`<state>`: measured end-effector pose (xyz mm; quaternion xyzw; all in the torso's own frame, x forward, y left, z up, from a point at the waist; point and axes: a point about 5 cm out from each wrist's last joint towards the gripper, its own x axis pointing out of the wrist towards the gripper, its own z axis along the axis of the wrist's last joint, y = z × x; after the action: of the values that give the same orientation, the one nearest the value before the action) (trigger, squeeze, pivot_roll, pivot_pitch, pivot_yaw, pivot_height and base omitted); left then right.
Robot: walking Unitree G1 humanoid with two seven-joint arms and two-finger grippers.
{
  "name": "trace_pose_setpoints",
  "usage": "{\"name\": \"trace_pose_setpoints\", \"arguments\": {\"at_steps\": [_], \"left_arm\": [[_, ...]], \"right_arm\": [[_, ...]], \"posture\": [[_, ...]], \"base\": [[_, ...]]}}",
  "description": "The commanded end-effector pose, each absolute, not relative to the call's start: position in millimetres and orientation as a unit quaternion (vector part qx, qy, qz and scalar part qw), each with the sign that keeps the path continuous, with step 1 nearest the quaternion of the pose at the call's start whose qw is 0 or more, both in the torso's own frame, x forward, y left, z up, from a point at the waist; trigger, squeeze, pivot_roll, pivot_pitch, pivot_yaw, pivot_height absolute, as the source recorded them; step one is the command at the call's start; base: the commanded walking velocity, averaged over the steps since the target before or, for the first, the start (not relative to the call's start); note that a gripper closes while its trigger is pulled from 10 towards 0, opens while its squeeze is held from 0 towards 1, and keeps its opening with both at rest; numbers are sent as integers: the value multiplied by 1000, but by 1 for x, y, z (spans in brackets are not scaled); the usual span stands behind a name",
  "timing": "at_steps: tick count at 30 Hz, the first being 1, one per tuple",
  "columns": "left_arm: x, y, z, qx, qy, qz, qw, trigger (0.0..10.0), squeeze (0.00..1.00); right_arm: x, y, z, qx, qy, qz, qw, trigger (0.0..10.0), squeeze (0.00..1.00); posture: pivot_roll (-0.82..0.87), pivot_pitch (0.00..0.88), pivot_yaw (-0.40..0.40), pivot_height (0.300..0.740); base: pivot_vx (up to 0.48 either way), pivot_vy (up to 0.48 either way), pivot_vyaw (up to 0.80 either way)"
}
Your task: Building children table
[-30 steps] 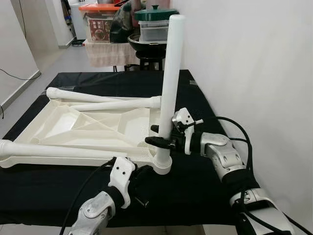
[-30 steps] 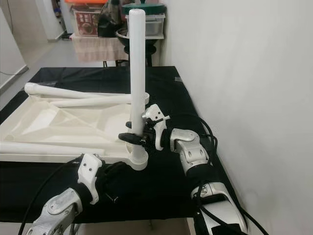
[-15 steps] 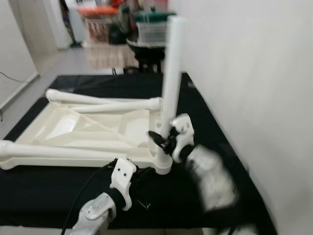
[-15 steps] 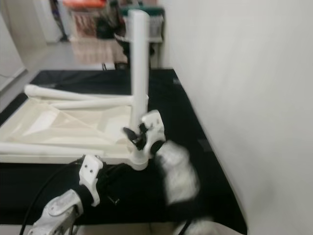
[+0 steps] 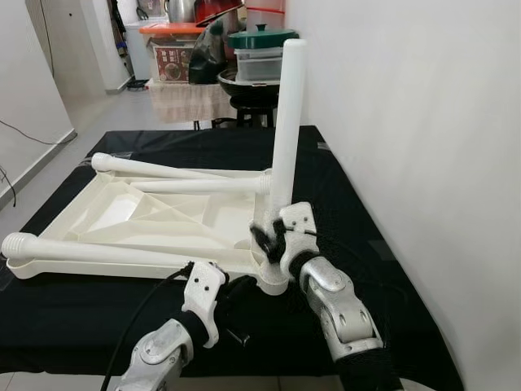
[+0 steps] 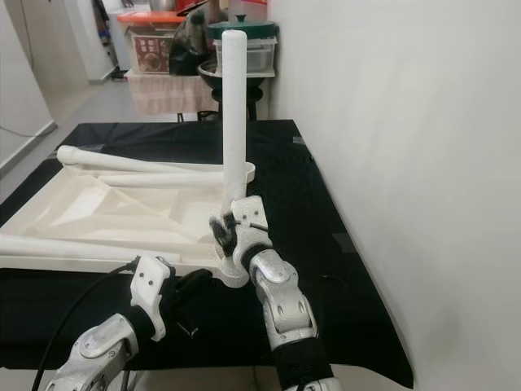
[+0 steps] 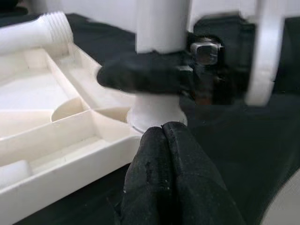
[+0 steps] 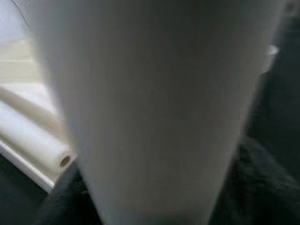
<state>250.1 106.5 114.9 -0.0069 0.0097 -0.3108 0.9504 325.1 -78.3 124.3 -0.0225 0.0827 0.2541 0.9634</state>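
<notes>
A white children's table top [image 5: 138,216] lies upside down on the black-covered table [image 5: 391,269]. One white leg [image 5: 286,122] stands upright in its near right corner socket. My right gripper [image 5: 264,240] is shut on that leg just above the socket, and the leg's surface [image 8: 150,103] sits right before the right wrist camera. Three more white legs lie on the table top: two at the far side [image 5: 163,169] and one along the near edge [image 5: 98,251]. My left gripper [image 7: 162,131] is shut and empty, held above the cloth just short of that corner socket [image 7: 152,115].
A white wall [image 5: 407,122] runs close along the table's right side. Behind the table stands a stool with pots and storage boxes [image 5: 252,49]. The table's near edge [image 5: 81,371] is just below my arms. Open floor [image 5: 49,122] lies to the left.
My right forearm has swung from the right of the upright leg round to its near side, the gripper staying on the leg's base. The left gripper has held its place.
</notes>
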Motion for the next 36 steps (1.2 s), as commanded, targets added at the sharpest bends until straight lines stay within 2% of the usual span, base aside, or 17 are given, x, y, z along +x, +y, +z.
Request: {"name": "trace_pose_setpoints", "arguments": {"at_steps": [1,2,3,4,5,7,8,10,13,16,17,18,29,32,33,34,36], "left_arm": [[251,105,112,-6,17,-312,950,10000,0],[251,105,112,-6,17,-312,950,10000,0],[251,105,112,-6,17,-311,950,10000,0],[251,105,112,-6,17,-311,950,10000,0],[251,105,112,-6,17,-311,950,10000,0],[251,105,111,-5,16,-310,950,10000,0],[251,105,111,-5,16,-310,950,10000,0],[251,104,111,-5,16,-310,950,10000,0],[251,104,110,-5,17,-311,950,10000,0],[250,104,110,-5,17,-311,950,10000,0],[250,104,110,-4,17,-311,950,10000,0],[249,104,110,-4,16,-311,950,10000,0],[231,110,106,-22,32,-309,950,10000,0],[230,111,106,-24,31,-304,952,10000,0],[230,111,106,-23,31,-304,952,10000,0],[230,112,106,-23,31,-305,952,10000,0],[230,112,106,-23,31,-305,952,10000,0]], "right_arm": [[330,-73,144,-25,46,319,946,10000,1000],[330,-73,144,-25,46,319,946,10000,1000],[333,-77,153,-31,32,355,934,10000,718],[337,-83,161,-44,16,387,921,10000,0],[337,-83,161,-44,16,387,921,10000,0],[339,-92,166,-63,14,457,887,10000,0],[339,-92,166,-63,14,457,887,10000,0],[341,-99,165,-92,29,518,850,10000,0],[347,-103,167,-91,40,545,832,10000,0],[356,-106,168,-82,49,538,837,10000,0],[360,-107,169,-80,52,536,839,3529,0],[363,-109,169,-73,56,532,842,0,0],[369,-126,163,-85,69,500,859,0,0],[369,-136,156,-113,80,458,878,0,0],[369,-140,152,-120,90,426,892,0,0],[371,-145,146,-115,108,352,923,0,0],[371,-145,146,-115,108,352,923,0,0]], "posture": [[48,0,-30,740],[48,0,-30,740],[50,0,-35,740],[51,0,-36,740],[51,0,-36,740],[54,0,-40,740],[54,0,-40,740],[56,0,-40,740],[62,0,-43,740],[67,0,-45,740],[69,0,-48,740],[69,0,-47,740],[69,0,-50,740],[67,0,-53,740],[67,0,-53,740],[65,0,-59,740],[65,0,-59,740]], "base": [[0,0,0],[0,0,0],[0,0,0],[0,0,0],[0,0,0],[0,0,0],[0,0,0],[0,0,0],[0,0,0],[0,0,0],[0,0,0],[0,0,0],[0,0,0],[0,0,0],[0,0,0],[0,0,0],[0,0,0]]}}
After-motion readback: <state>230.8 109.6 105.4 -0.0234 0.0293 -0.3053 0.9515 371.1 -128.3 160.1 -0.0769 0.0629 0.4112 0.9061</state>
